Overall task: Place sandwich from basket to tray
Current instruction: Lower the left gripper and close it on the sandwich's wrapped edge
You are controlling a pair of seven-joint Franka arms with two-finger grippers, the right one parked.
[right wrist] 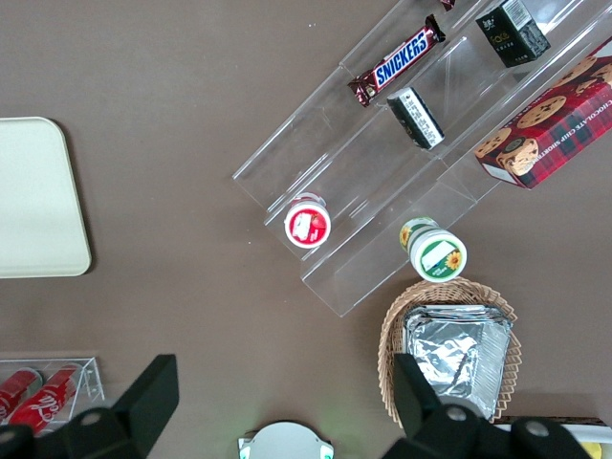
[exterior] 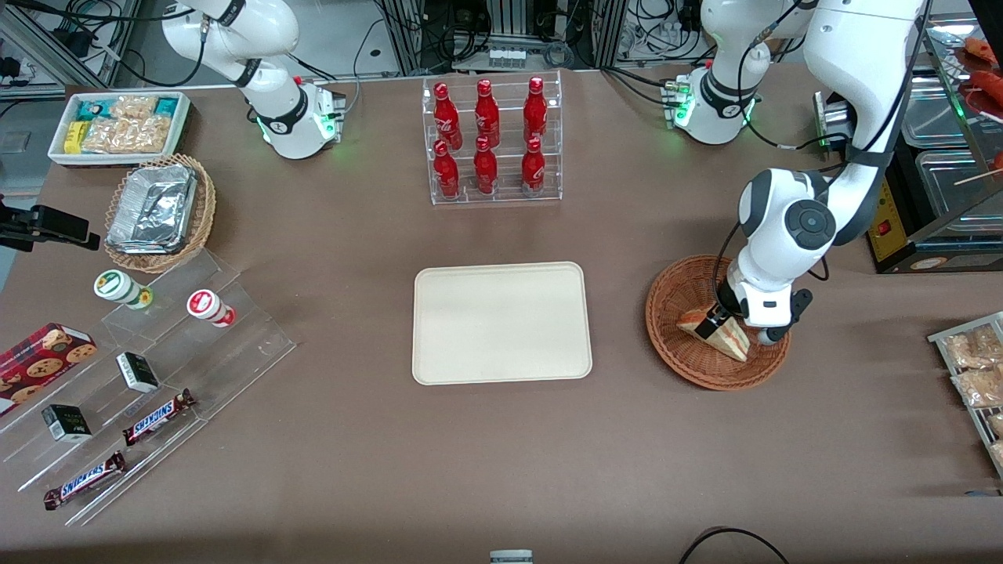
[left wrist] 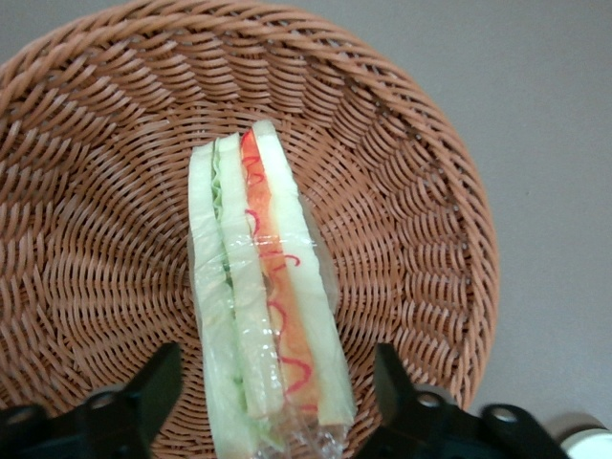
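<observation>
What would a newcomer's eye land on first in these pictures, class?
Probably the gripper, open and lowered into the reddish-brown basket at the working arm's end, its fingers on either side of the wrapped sandwich. Next, the bare cream tray mid-table, and the rack of red bottles farther from the front camera.

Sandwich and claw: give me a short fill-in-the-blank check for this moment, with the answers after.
1. The sandwich lies in the ____, a round woven one.
2. The claw is ____, one finger on either side of the sandwich, neither pressing it.
3. The cream tray holds ____ so far.
4. The rack farther from the front camera than the tray holds six red ____.

Missing words: basket; open; nothing; bottles
</observation>
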